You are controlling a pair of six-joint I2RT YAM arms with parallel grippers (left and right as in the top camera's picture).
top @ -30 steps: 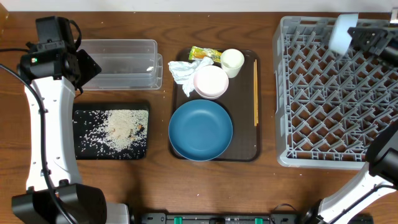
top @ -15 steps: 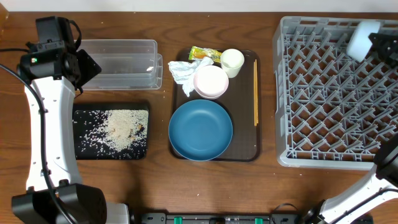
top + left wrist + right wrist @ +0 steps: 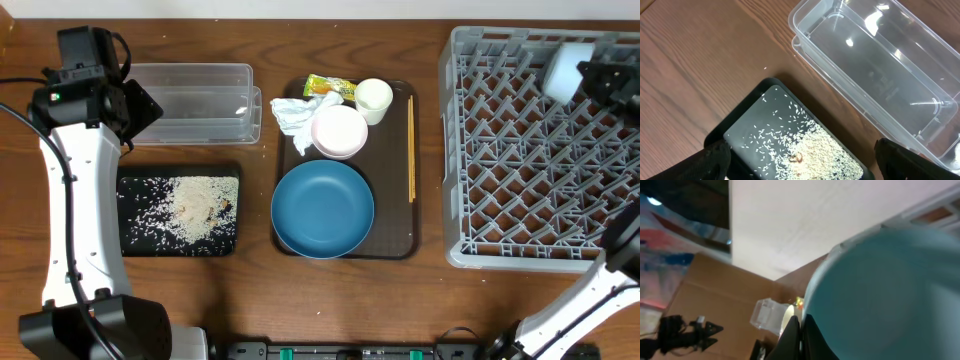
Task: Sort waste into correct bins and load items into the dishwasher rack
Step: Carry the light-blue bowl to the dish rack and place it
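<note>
Since half a second ago the small light-blue bowl point(image 3: 562, 70) has come back leftward and a little nearer over the dishwasher rack point(image 3: 520, 180), carried by the right gripper point(image 3: 584, 74); everything else lies as it did. From overhead, that claw is pinched closed on the bowl's rim above the rack's far right corner. The left gripper point(image 3: 138, 106) hangs spread wide and empty by the left end of the clear tub point(image 3: 190, 68). The black tray point(image 3: 130, 235) sits just in front of the tub, with the white rice crumbs point(image 3: 190, 208) scattered on it. On the brown serving tray point(image 3: 395, 235) are the dark-blue dish point(image 3: 322, 208), the pink bowl point(image 3: 340, 132) touching its far edge, the cream cup point(image 3: 374, 98), the crumpled napkin point(image 3: 295, 113), the yellow-green wrapper point(image 3: 328, 86) and, along the right side, the chopsticks point(image 3: 411, 150). The left wrist camera looks down past the left gripper point(image 3: 807, 162), its fingertips point(image 3: 715, 160) far apart at the bottom corners with nothing between them, over the empty tub point(image 3: 880, 70) and the black tray point(image 3: 740, 135) with its rice point(image 3: 815, 150). The right wrist view is blurred: the light-blue bowl point(image 3: 880, 295) fills the right side, and the right gripper point(image 3: 801, 330) appears to have its dark fingers point(image 3: 790, 337) clamped together on the bowl's edge.
</note>
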